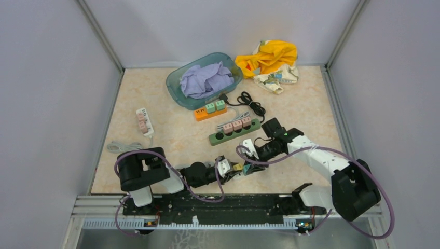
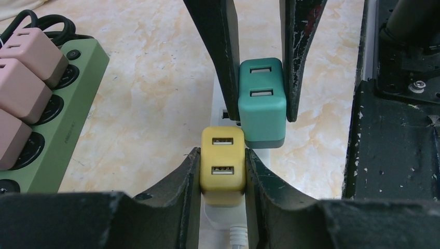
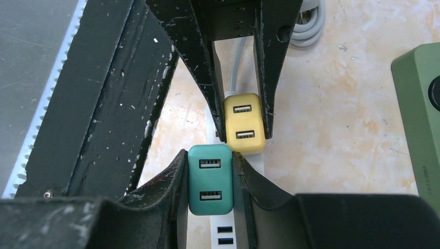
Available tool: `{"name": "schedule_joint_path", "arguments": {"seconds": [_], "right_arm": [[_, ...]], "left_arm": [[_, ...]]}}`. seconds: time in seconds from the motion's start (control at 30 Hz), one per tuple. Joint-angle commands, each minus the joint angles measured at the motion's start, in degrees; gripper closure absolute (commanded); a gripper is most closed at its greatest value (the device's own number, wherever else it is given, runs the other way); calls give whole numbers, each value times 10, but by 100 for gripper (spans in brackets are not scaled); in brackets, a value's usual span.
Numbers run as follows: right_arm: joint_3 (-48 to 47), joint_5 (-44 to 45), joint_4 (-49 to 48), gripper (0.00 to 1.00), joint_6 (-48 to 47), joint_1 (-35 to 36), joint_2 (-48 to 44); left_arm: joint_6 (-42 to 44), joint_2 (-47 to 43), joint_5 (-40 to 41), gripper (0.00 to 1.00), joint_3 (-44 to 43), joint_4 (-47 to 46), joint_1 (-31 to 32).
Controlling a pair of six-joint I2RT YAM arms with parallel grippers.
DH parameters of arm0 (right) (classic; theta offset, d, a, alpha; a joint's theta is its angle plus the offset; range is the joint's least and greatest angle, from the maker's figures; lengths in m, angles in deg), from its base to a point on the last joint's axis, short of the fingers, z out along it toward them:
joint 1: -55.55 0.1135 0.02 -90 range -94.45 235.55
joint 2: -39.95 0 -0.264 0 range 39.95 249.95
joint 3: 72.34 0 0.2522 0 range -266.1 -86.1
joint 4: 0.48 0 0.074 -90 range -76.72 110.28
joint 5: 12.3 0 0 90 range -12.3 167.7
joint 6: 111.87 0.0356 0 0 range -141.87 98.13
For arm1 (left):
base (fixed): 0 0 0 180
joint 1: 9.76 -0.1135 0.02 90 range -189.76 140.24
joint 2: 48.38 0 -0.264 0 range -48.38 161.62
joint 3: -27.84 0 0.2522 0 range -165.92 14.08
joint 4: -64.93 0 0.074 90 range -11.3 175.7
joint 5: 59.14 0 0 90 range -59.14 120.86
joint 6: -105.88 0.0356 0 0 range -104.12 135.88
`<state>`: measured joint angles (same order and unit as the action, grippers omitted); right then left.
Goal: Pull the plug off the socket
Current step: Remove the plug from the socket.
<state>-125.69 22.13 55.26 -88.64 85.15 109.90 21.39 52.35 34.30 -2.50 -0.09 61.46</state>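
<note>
1. Clamping down hard, the left gripper (image 2: 222, 158) has both fingers pressed flat on the sides of the yellow plug (image 2: 223, 179).
2. Facing it head-on, the right gripper (image 3: 209, 160) is squeezed onto the teal plug (image 3: 209, 184), just past the left fingertips.
3. Yellow and teal sit just beside each other, slightly staggered. Whether they touch, I cannot tell.
4. Under both plugs runs the white strip (image 3: 223, 236), and the teal plug is held up off it.
5. Its cord (image 2: 236, 236) leaves beneath the left gripper's palm.
6. Out to the left gripper's left lies the green strip (image 2: 67, 119), carrying pink plugs (image 2: 21, 88), well apart from the action.
7. Beneath it all is the marbled table (image 2: 145, 78).
</note>
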Motion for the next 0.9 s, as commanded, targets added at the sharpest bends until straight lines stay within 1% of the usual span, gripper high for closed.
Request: {"name": "schedule_joint_path", "arguments": {"seconds": [0.0,0.2,0.43,0.7,0.87], "right_arm": [[-46,-32,6,100,3,-13,3],[-69,-40,70,100,-33,-53,-7],[-95,-39,104,100,-35,-66,-3],[-105,-61,115,100,-30,-87,-11],[-106,-56,97,100,-7,-98,-18]], "left_arm": [[-8,6,12,100,0,37,-4],[-12,3,5,100,-5,41,-4],[-21,-6,1,100,-8,57,-4],[-26,-9,1,100,-9,60,-4],[-29,-18,2,100,-10,68,-4]]}}
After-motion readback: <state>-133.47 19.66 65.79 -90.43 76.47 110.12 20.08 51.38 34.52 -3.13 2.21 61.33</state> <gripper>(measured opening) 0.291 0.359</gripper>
